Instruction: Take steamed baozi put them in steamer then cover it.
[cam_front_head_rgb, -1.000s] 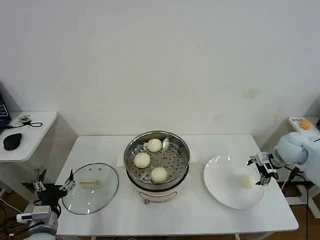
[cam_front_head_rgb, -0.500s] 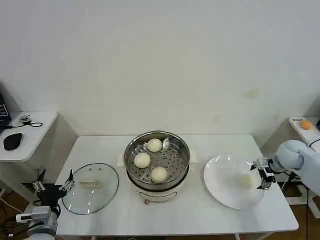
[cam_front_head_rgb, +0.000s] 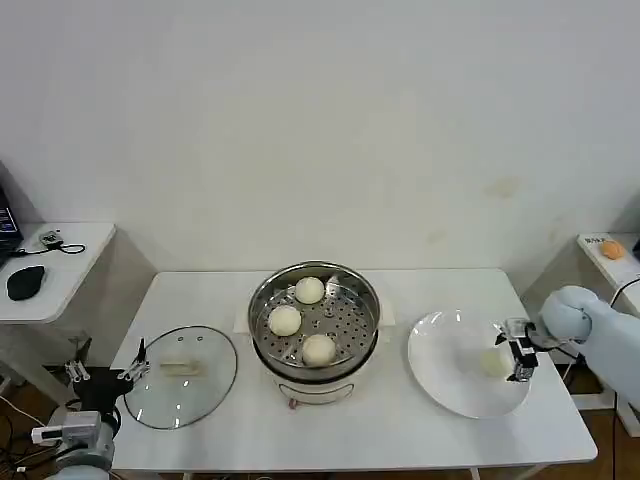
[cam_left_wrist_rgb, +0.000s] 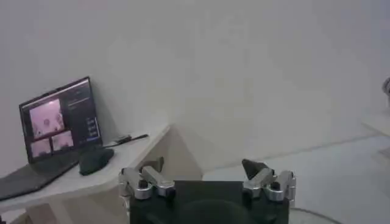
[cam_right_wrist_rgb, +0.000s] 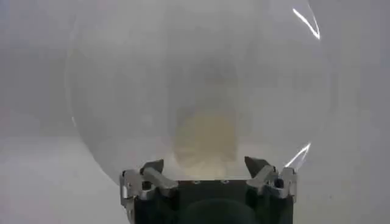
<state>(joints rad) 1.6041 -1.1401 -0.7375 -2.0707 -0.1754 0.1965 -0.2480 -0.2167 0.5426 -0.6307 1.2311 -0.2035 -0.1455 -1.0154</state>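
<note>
The steel steamer stands mid-table with three baozi on its perforated tray. A fourth baozi lies on the white plate to the right. My right gripper is open at that bun's right side, its fingertips level with the bun's near edge and apart from it. The glass cover lies flat at the table's left. My left gripper waits open off the table's left front corner.
A side table at the left carries a mouse and a laptop. An orange object sits on a stand at the far right. Bare tabletop lies in front of the steamer.
My right arm has sunk lower and its gripper has shifted slightly left, closer to the baozi on the plate. The left arm and everything else have stayed put.
</note>
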